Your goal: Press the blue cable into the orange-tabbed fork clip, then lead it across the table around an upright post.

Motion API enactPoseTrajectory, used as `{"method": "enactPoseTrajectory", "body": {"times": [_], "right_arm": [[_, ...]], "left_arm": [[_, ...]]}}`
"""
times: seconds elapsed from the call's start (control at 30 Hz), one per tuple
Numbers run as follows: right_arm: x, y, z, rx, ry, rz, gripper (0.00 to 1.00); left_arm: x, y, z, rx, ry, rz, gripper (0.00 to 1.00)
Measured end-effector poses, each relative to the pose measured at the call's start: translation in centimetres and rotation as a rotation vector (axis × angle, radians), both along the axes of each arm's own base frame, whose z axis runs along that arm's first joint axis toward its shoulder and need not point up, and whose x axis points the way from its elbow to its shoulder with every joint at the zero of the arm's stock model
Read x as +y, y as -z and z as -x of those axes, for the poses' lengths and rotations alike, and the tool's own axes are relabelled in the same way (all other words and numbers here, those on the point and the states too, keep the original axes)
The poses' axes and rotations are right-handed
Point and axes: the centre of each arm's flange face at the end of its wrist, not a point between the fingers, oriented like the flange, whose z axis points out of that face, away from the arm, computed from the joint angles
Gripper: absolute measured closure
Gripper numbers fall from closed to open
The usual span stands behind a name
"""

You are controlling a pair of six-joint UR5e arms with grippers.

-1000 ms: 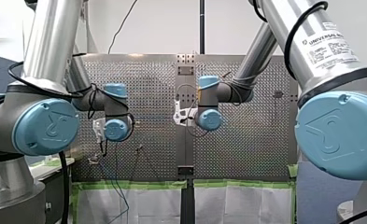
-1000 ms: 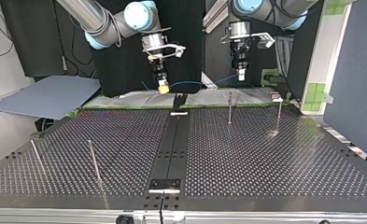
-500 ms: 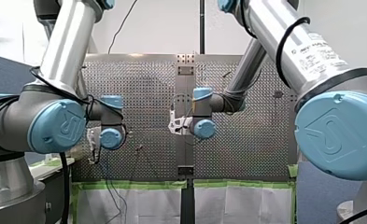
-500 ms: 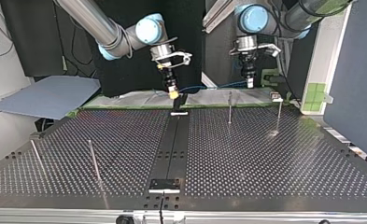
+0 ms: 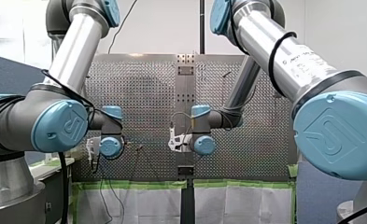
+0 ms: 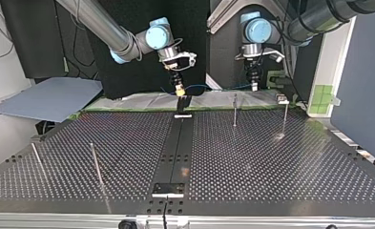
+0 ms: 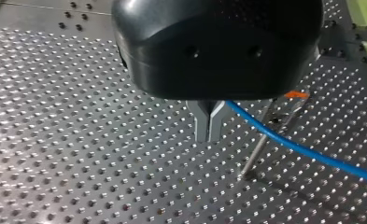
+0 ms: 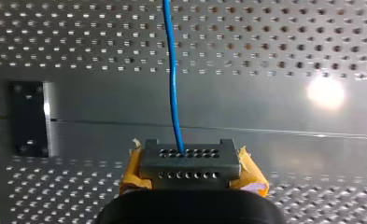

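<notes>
Blue cable (image 8: 172, 74), end hidden inside right tool (image 8: 189, 164)

Behind the perforated desk (image 5: 139, 93) we see a pale wall (image 5: 162, 28) with a black pole (image 5: 202, 23) running up it. From across the desk we face a black backdrop (image 6: 27, 43). A grey-blue board (image 6: 46, 98) lies at the top view's left. A dark blue partition (image 6: 361, 81) stands at its right, beside a white frame (image 6: 335, 57) bearing green tape squares (image 6: 324, 94). A bright glare (image 8: 326, 92) shines on the desk.
</notes>
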Motion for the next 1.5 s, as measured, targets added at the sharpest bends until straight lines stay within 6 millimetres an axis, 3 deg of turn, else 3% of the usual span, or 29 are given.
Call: {"method": "enactPoseTrajectory", "body": {"times": [0.13, 0.53, 0.87, 1.33, 1.5], "right_arm": [[-0.2, 1.1, -0.1, 0.001, 0.000, -0.009, 1.00], [-1.6, 1.6, 0.1, -0.005, 0.012, -0.010, 1.00], [-2.4, 3.7, 0.5, 0.006, 0.021, -0.023, 1.00], [-3.5, 3.6, 0.6, -0.001, 0.030, -0.016, 1.00], [-3.7, 4.6, 0.9, 0.009, 0.034, -0.026, 1.00]], "left_arm": [[0.0, 1.3, -0.2, 0.025, 0.011, 0.003, 1.00], [0.3, 4.9, -1.7, 0.075, 0.012, 0.013, 1.00], [0.2, 6.6, -3.4, 0.099, 0.020, 0.020, 1.00], [0.6, 6.3, -6.0, 0.072, 0.008, 0.039, 1.00], [0.8, 6.2, -6.2, 0.073, 0.004, 0.041, 1.00]]}}
